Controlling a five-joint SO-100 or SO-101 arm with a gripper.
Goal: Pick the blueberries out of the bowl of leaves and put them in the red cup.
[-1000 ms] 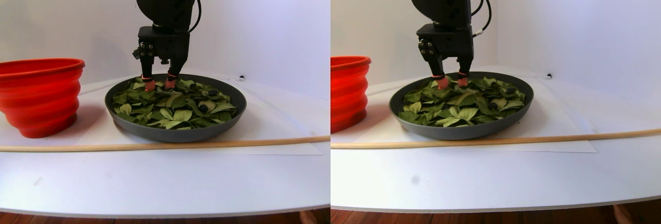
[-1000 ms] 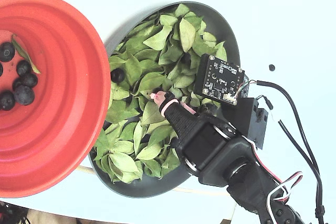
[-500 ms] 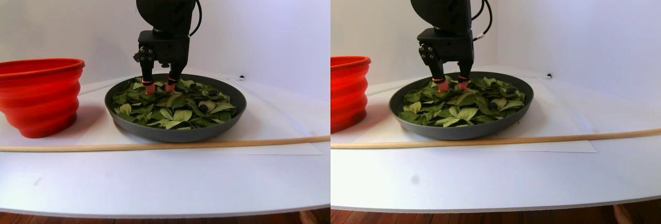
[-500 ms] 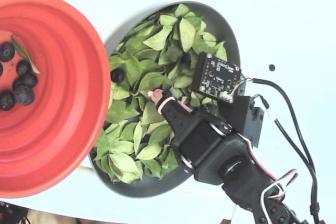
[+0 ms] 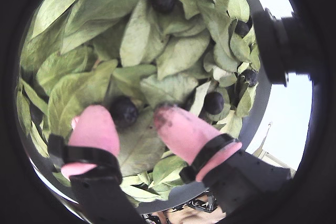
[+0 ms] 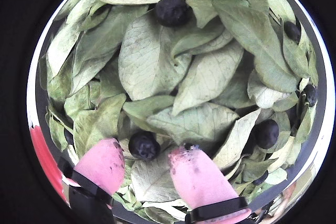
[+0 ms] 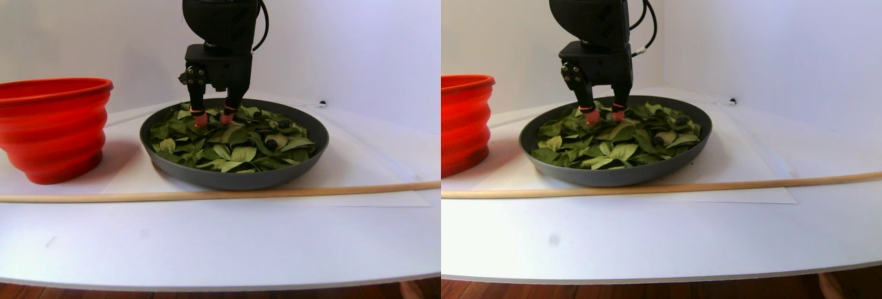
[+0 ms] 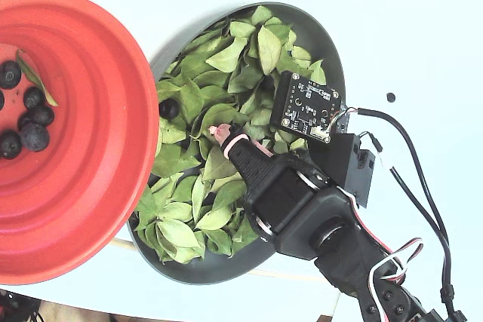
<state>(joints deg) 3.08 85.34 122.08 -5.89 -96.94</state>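
Note:
A dark bowl (image 7: pixel 234 178) holds green leaves (image 6: pixel 205 77) and several blueberries. My gripper (image 5: pixel 134 119) is low over the leaves, with pink-tipped fingers (image 6: pixel 107 161) open on either side of one blueberry (image 6: pixel 143 145). A small gap shows on each side of that berry (image 5: pixel 123 111). Other berries lie at the top (image 6: pixel 171 10) and right (image 6: pixel 266 133) of both wrist views. In the fixed view one berry (image 8: pixel 169 108) lies near the red cup (image 8: pixel 113 111), which holds several blueberries (image 8: pixel 23 122). The stereo view shows the cup (image 7: pixel 55 127) left of the bowl.
A thin wooden stick (image 7: pixel 207 193) lies across the white table in front of the bowl. A white wall stands close behind. A leaf (image 8: pixel 34 73) lies in the cup. The arm's circuit board (image 8: pixel 306 107) hangs over the bowl's right part.

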